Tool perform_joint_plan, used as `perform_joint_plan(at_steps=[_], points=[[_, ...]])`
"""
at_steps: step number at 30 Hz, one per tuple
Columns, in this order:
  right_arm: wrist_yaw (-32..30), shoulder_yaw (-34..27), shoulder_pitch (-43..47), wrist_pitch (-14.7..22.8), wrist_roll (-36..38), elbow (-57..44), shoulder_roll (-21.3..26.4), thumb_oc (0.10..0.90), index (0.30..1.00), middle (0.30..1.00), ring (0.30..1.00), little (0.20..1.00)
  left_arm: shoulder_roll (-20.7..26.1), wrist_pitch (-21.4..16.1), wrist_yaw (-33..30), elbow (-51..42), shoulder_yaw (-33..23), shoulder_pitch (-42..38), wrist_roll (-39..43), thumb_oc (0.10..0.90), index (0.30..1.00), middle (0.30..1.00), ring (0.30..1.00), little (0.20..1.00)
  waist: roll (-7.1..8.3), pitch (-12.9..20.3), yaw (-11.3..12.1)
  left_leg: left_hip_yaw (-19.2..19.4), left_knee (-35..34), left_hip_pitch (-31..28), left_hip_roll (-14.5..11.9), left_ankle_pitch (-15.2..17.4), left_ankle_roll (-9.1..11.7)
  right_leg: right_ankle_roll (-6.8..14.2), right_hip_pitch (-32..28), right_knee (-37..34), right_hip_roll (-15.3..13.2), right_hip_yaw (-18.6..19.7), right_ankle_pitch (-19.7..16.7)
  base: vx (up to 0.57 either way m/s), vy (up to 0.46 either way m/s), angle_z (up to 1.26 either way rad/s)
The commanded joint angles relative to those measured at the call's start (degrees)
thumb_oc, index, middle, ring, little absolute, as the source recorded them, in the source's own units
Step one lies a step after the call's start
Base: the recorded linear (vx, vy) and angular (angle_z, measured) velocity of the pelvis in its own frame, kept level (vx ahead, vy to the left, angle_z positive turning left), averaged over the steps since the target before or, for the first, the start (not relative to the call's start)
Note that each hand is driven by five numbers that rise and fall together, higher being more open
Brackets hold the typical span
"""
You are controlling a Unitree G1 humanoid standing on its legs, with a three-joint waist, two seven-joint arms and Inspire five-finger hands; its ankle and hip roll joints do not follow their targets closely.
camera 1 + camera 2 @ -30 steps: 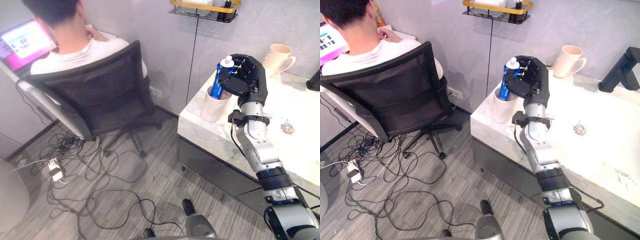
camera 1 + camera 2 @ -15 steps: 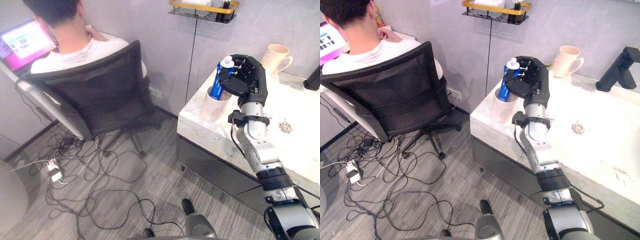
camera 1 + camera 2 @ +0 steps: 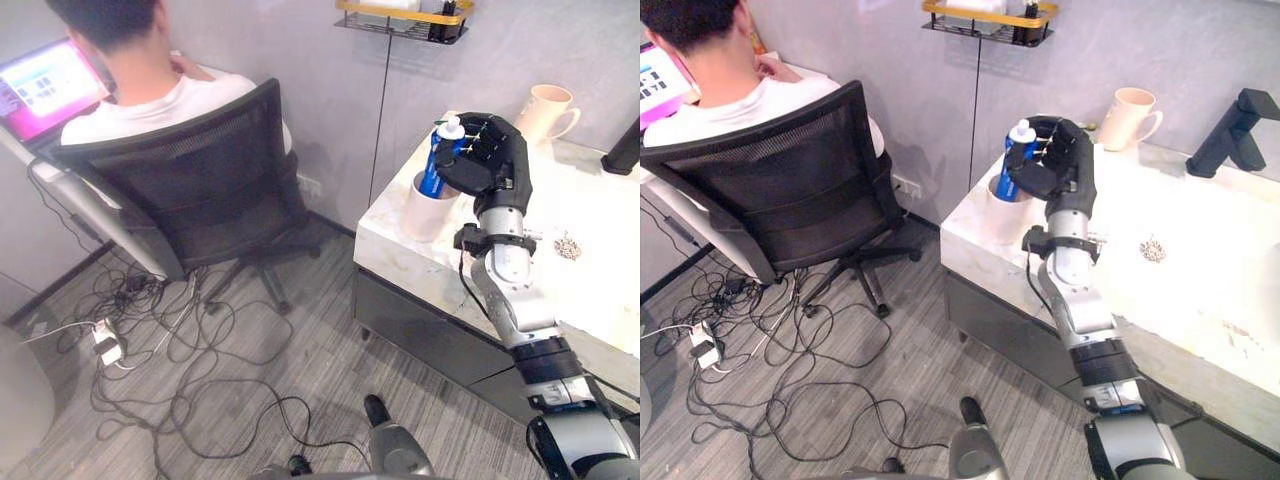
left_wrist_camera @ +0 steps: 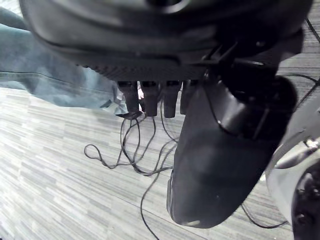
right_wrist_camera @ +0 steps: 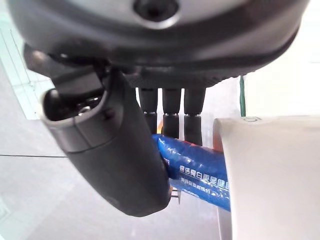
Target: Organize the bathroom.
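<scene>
One blue toothpaste tube (image 3: 434, 167) now stands lower in the white cup (image 3: 427, 210) than a second ago, so placement is nearly done. The right hand (image 3: 487, 152) still pinches its top. The cup sits near the counter (image 3: 400, 250) corner; withdraw upward, toward the mug (image 3: 545, 108)

The right arm (image 3: 512, 290) is jointed silver-grey metal with black collars and thin black wiring, ending in a bulky dark right hand (image 3: 492, 152), matte-shelled.
</scene>
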State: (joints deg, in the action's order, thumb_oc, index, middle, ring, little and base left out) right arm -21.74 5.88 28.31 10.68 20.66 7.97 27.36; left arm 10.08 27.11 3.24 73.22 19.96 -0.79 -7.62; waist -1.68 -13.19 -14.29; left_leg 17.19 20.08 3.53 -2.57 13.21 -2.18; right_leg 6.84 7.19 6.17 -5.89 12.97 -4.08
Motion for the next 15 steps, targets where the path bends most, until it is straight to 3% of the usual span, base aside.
perform_joint_plan(at_steps=[1,8,10,12,13,14,15], points=[[-0.4,-3.5,7.2,7.9,-2.9,-9.2,0.1,0.400,0.300,0.300,0.300,0.300,2.5,3.3,0.0,3.5,2.4,-0.5,-1.1,0.800,0.900,0.900,0.900,0.900,1.81,1.1,1.3,-1.5,3.6,-3.5,-0.9,2.2,-0.3,1.9,4.1,5.3,-0.7,1.3,-1.1,0.00,0.000,0.00],[-0.7,-3.3,7.6,8.5,-2.8,-8.9,0.0,0.400,0.300,0.300,0.300,0.300,2.6,3.1,-0.2,3.5,2.8,-0.8,-0.7,0.800,0.900,0.900,0.900,0.900,1.23,0.2,1.2,-1.7,3.8,-2.7,-0.7,1.9,-0.3,1.7,4.2,5.1,-0.8,1.3,-1.1,-0.02,0.001,0.00],[-0.4,-3.4,7.6,8.6,-3.1,-9.2,0.0,0.428,0.342,0.342,0.342,0.342,2.5,3.0,-0.1,3.4,2.9,-1.1,-0.6,0.800,0.900,0.900,0.900,0.900,1.01,0.1,1.1,-1.6,3.8,-2.5,-0.7,1.8,-0.2,1.6,4.2,5.0,-0.7,1.4,-1.0,-0.03,0.025,0.01],[-0.1,-3.5,7.7,9.0,-3.5,-9.3,-0.1,0.483,0.425,0.425,0.425,0.425,2.3,2.6,0.0,3.3,2.8,-1.4,-0.6,0.800,0.900,0.900,0.900,0.900,0.77,-0.2,1.0,-1.5,3.5,-2.5,-0.6,1.6,-0.1,1.5,4.1,4.7,-0.7,1.4,-1.1,-0.04,0.035,0.00],[-0.1,-3.5,7.6,9.1,-3.5,-9.3,0.0,0.535,0.502,0.502,0.502,0.502,2.3,2.6,0.0,3.3,2.8,-1.4,-0.6,0.800,0.900,0.900,0.900,0.900,0.77,-0.2,1.0,-1.5,3.6,-2.5,-0.6,1.6,-0.1,1.5,4.1,4.7,-0.8,1.4,-1.2,0.00,0.000,0.00],[-0.2,-3.6,7.6,9.4,-3.4,-9.3,0.0,0.599,0.599,0.599,0.599,0.599,2.3,2.6,0.0,3.4,2.8,-1.4,-0.5,0.800,0.900,0.900,0.900,0.900,0.81,-0.2,0.9,-1.5,3.7,-2.4,-0.6,1.7,-0.1,1.5,4.2,4.8,-0.8,1.5,-1.1,0.00,0.000,0.00],[0.0,-3.7,7.6,9.8,-3.2,-9.1,0.1,0.723,0.785,0.785,0.785,0.785,2.2,2.5,0.0,3.5,2.7,-1.4,-0.6,0.800,0.900,0.900,0.900,0.900,0.86,-0.1,0.9,-1.4,3.8,-2.4,-0.6,1.8,-0.2,1.6,4.1,4.7,-0.9,1.4,-1.1,0.00,0.000,0.00]])
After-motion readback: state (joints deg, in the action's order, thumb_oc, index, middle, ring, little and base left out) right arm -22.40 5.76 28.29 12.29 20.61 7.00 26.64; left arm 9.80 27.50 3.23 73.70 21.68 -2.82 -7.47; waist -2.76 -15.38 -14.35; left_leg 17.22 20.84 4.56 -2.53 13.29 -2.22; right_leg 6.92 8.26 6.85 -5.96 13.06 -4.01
